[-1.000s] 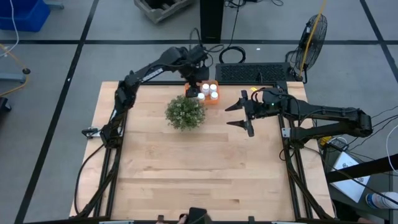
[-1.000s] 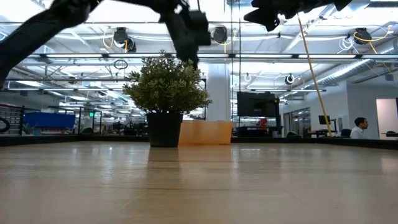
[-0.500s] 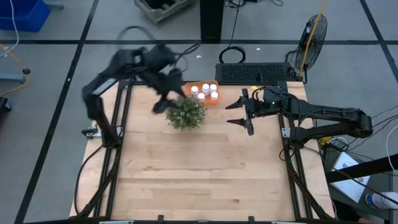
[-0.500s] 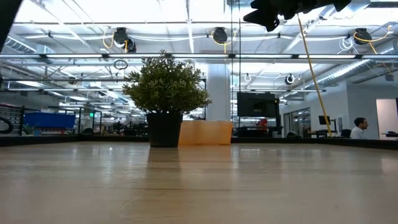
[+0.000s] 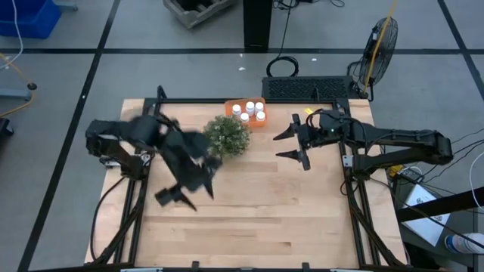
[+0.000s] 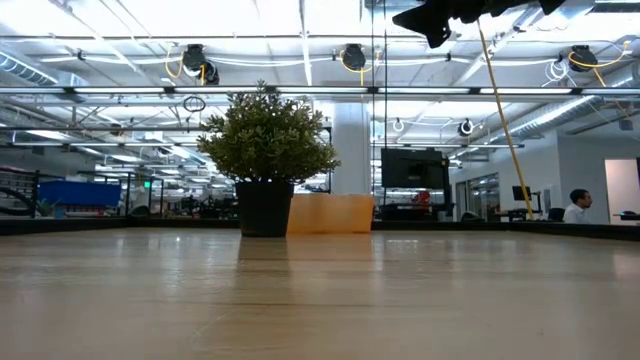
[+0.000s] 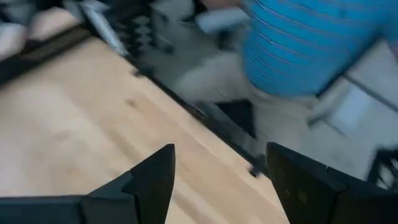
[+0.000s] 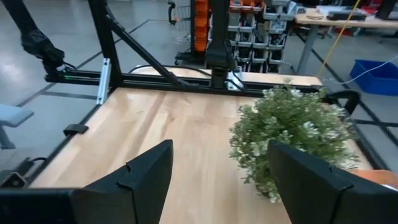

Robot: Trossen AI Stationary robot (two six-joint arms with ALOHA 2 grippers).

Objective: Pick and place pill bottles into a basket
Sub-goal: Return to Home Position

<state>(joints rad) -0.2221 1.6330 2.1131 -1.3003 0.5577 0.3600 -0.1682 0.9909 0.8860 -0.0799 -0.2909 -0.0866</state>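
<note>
— What is over the wooden tabletop [image 5: 265, 204]?
— The left arm is raised high over the left half. Its left hand [image 5: 184, 195] has the fingers spread wide and holds nothing. That arm's wrist view looks past the tabletop's edge at a person [image 7: 311, 43] in a blue striped shirt. The right hand [image 5: 281, 145] hangs to the right of the potted plant [image 5: 227, 136], fingers also wide apart and empty.
— And the basket?
— The orange basket [image 5: 246, 113] stands at the far edge of the tabletop, just behind the plant. All five white pill bottles [image 5: 249, 106] stand upright inside it, close together.
</note>
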